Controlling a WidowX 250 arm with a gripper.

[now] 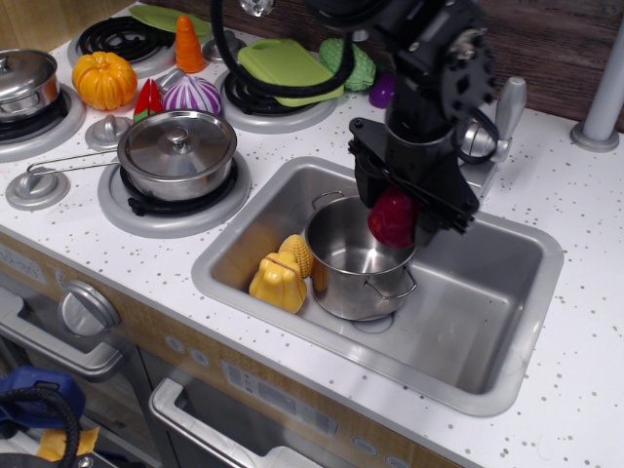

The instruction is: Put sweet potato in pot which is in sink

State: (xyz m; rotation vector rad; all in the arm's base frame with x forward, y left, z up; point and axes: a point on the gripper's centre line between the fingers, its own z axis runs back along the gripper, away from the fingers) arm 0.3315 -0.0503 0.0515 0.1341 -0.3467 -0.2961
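The sweet potato [392,217] is a glossy dark red egg shape held in my gripper [398,213], which is shut on it. It hangs just above the right rim of the steel pot [356,260]. The pot stands upright in the grey sink [507,322], towards its left half, with wire loop handles at its front and back. My black arm comes down from the top of the view and hides part of the sink's back rim.
A yellow corn toy [280,275] lies in the sink left of the pot. A lidded steel pan [176,146] sits on the burner to the left. A striped onion [190,96], orange pumpkin [104,79], green board [289,68] and faucet handle [507,105] stand behind.
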